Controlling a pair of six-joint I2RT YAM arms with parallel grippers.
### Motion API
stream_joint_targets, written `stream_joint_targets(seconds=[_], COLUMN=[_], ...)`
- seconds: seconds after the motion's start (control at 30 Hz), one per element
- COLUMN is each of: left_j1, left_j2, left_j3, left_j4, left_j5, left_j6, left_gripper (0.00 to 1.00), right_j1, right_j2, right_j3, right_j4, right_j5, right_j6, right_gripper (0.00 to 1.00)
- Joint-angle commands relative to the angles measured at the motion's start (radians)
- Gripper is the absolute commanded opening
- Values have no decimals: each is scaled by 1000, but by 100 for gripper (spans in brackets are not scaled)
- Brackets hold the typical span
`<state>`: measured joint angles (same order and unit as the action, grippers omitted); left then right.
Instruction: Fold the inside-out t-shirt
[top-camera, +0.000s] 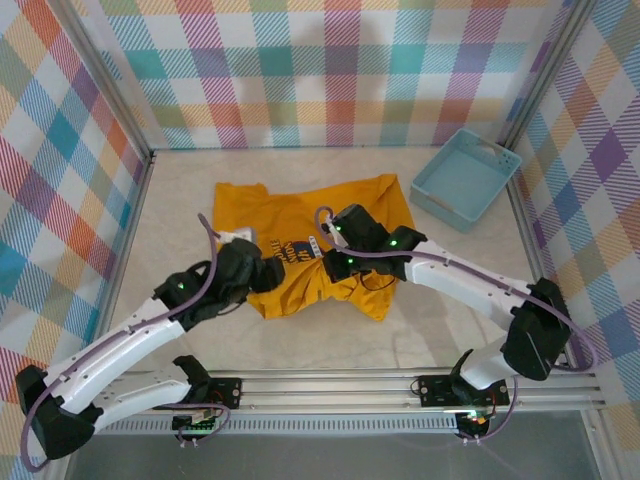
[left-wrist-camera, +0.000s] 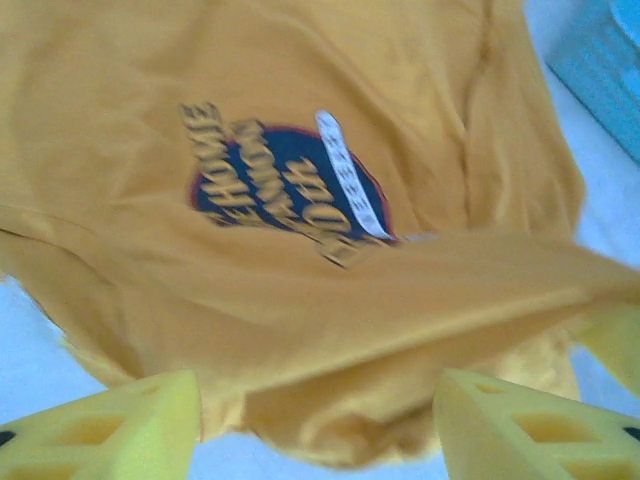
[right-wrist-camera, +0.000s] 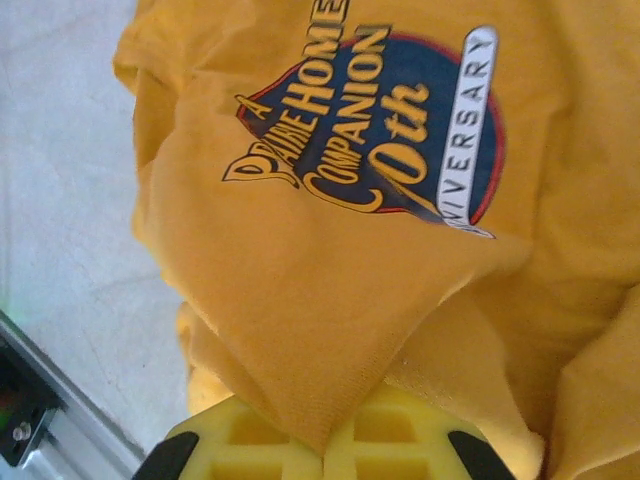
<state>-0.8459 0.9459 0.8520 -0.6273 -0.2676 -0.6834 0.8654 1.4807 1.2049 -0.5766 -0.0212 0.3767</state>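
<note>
Wrinkling mustard cotton t-shirt (top-camera: 290, 215), oval print (right-wrist-camera: 380, 130)

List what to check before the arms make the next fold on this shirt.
1. Hold by the right gripper: ok, shut on a fold of the t-shirt.
2. The left gripper free: ok, open, cloth edge just ahead of it.
3. Cloth lying flat: not ok, bunched near the arms.
4. The lettering facing up: ok.
5. The basket apart from the sleeve: cannot tell, its corner sits very close.
</note>
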Motion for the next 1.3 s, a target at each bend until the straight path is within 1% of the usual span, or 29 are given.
stream_joint_targets(seconds=[0.0, 0.07, 0.17, 0.3, 0.33, 0.37, 0.43, 0.53, 0.6, 0.77, 0.93, 0.97, 1.03, 1.07, 1.1, 1.13, 1.17, 1.2, 1.27], left_j1=[-115, -143, -154, -157, -157, -157, -157, -157, -157, -169, -206, -215, -237, -255, -268, -277, -278, -278, -278], left_j2=[31, 93, 184, 258, 275, 286, 290, 287, 284, 224, 150, 147, 148, 155, 161, 168, 166, 161, 143], left_j3=[-47, -36, -13, -1, 3, 8, 8, -4, -15, -87, -151, -158, -163, -163, -162, -159, -163, -164, -163], left_j4=[145, 183, 218, 246, 231, 214, 201, 175, 155, 122, 118, 116, 97, 83, 68, 56, 60, 72, 86], left_j5=[-32, -24, -20, -14, -31, -54, -79, -103, -109, -104, -55, -39, -29, -32, -45, -53, -48, -46, -61], left_j6=[-42, -21, 2, 14, 8, 2, 2, 7, 8, 8, 27, 33, 36, 35, 28, 13, 6, 5, -5], left_gripper=[66, 65, 59, 52, 48, 40, 30, 12, 1, 0, 0, 0, 0, 0, 0, 0, 0, 0, 0], right_j1=[8, 8, 14, 17, 17, 17, 17, 12, -8, -84, -106, -108, -122, -130, -134, -130, -119, -97, -32], right_j2=[9, 5, -4, -23, -25, -27, -29, -33, -38, -7, 55, 61, 70, 71, 67, 51, 27, 0, -49], right_j3=[37, 20, 1, -18, -21, -22, -22, -19, -17, -6, 7, 6, 4, 2, -2, -14, -39, -64, -107], right_j4=[12, 21, 31, 35, 35, 34, 28, 6, 1, -20, -21, -18, -19, -17, -11, 10, 43, 69, 86], right_j5=[-78, -93, -109, -98, -93, -88, -71, -17, -9, -28, 27, 46, 62, 54, 31, -17, -78, -105, -119], right_j6=[3, 0, -2, 10, 10, 11, 13, 29, 45, 59, 20, 12, -1, -6, -15, -40, -57, -68, -91], right_gripper=[0, 0, 0, 0, 0, 0, 1, 8, 10, 13, 13, 12, 3, 0, 0, 3, 11, 18, 33])
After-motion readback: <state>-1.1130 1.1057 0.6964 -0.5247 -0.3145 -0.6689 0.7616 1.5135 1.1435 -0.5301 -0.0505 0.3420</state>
